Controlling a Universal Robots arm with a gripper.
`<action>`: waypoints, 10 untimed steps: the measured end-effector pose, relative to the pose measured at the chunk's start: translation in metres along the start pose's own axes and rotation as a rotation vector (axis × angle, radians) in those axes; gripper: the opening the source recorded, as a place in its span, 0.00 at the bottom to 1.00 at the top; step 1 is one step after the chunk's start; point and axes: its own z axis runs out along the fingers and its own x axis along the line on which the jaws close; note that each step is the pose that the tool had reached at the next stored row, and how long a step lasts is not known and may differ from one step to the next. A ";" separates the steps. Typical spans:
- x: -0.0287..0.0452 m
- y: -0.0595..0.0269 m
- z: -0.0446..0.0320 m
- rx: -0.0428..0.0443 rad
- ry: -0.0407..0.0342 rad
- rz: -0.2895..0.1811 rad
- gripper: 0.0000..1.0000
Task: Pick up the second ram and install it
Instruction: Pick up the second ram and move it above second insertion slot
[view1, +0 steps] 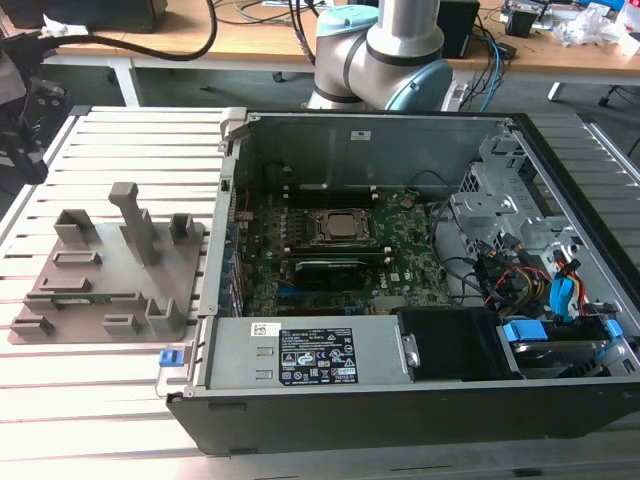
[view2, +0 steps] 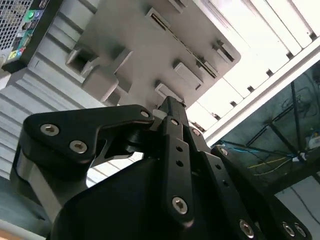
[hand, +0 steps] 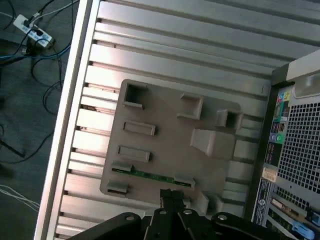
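- We are seeing the gripper (hand: 169, 195) hanging over the grey holder (hand: 165, 125), at the edge where the ram sits. Its fingers are pressed together and pinching nothing.
- The second ram (hand: 152, 175) is sitting in a slot of that holder, well below the fingertips and untouched.
- We are judging that shut fingers coming down would strike the stick's top instead of straddling it.
- We are also worrying that an off-centre grip could tilt the stick and jam it in its slot.
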 end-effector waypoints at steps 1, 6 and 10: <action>0.0000 0.0000 0.0000 -0.0008 -0.0001 -0.051 0.11; 0.0000 0.0000 0.0000 -0.0033 -0.0004 -0.208 0.11; 0.0000 0.0000 0.0000 -0.0052 -0.0005 -0.333 0.11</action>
